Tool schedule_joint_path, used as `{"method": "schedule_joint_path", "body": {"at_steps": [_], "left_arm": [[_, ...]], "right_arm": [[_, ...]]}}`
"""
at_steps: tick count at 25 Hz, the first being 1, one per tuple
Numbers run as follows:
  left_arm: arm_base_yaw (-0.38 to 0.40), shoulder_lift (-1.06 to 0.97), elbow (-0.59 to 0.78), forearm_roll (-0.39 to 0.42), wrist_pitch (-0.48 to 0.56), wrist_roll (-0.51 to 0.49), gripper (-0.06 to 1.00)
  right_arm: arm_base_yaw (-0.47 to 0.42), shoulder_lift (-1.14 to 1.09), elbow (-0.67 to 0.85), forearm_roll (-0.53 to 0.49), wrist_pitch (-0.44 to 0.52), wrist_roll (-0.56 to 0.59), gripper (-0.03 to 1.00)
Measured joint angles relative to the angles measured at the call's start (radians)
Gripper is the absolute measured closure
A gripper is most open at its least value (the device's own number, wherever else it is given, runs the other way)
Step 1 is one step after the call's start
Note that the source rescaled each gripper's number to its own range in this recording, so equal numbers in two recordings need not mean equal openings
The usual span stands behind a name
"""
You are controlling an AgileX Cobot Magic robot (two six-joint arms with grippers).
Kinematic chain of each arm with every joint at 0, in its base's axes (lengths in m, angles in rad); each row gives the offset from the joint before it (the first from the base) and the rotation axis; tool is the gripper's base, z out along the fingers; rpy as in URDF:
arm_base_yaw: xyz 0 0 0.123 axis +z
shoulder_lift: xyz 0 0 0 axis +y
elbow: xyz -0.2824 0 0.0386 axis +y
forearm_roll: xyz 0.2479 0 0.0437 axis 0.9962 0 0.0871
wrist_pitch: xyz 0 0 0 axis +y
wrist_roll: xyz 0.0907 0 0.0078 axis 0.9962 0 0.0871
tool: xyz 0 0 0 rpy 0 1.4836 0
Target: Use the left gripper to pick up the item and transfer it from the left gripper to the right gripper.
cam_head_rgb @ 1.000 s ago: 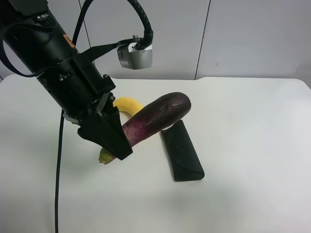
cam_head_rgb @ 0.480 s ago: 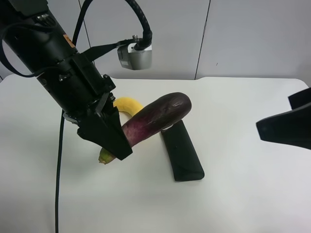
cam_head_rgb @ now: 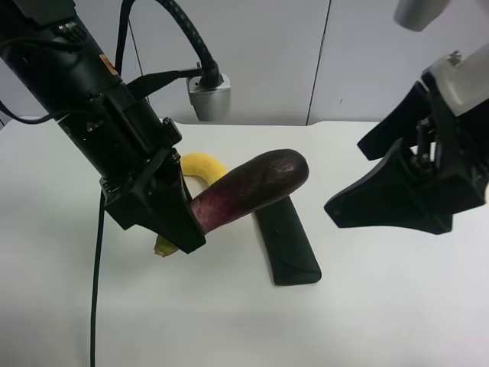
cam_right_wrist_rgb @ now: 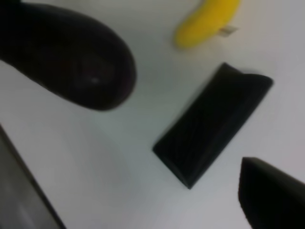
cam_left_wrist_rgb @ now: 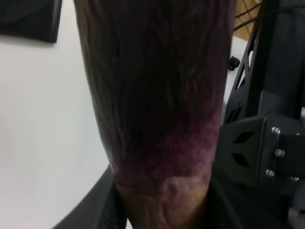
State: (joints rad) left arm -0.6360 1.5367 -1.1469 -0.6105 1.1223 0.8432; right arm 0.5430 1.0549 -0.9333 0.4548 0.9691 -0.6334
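The arm at the exterior high view's left carries the left gripper (cam_head_rgb: 179, 222), shut on the pinkish stem end of the eggplant (cam_head_rgb: 252, 187). It holds the eggplant tilted above the table, dark rounded end pointing right. The eggplant fills the left wrist view (cam_left_wrist_rgb: 152, 95). The right gripper (cam_head_rgb: 344, 180) is in the air at the right, jaws spread open and empty, a short gap from the eggplant's dark end. In the right wrist view the dark end (cam_right_wrist_rgb: 71, 57) shows close by, with one black finger (cam_right_wrist_rgb: 271, 195) at the edge.
A yellow banana (cam_head_rgb: 200, 164) lies on the white table (cam_head_rgb: 397, 306) behind the eggplant, also in the right wrist view (cam_right_wrist_rgb: 205, 21). A black flat case (cam_head_rgb: 286, 245) lies under the eggplant's free end, also in the right wrist view (cam_right_wrist_rgb: 214, 121).
The right arm has come in from the right edge and moved up and left toward the eggplant's dark end. The left gripper has kept hold of the eggplant.
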Motion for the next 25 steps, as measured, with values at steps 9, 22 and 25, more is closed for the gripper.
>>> {"method": "schedule_joint_path", "body": {"at_steps": [9, 22, 25], "left_arm": [[0.000, 0.000, 0.000, 0.000, -0.028, 0.195, 0.94], [0.000, 0.000, 0.000, -0.029, -0.084, 0.305, 0.94], [0.000, 0.000, 0.000, -0.048, -0.084, 0.311, 0.94]], "right_arm": [[0.075, 0.085, -0.013, 0.053, -0.026, -0.076, -0.03], [0.080, 0.088, -0.013, 0.140, -0.105, -0.169, -0.03], [0.080, 0.088, -0.013, 0.140, -0.110, -0.173, -0.03]]}}
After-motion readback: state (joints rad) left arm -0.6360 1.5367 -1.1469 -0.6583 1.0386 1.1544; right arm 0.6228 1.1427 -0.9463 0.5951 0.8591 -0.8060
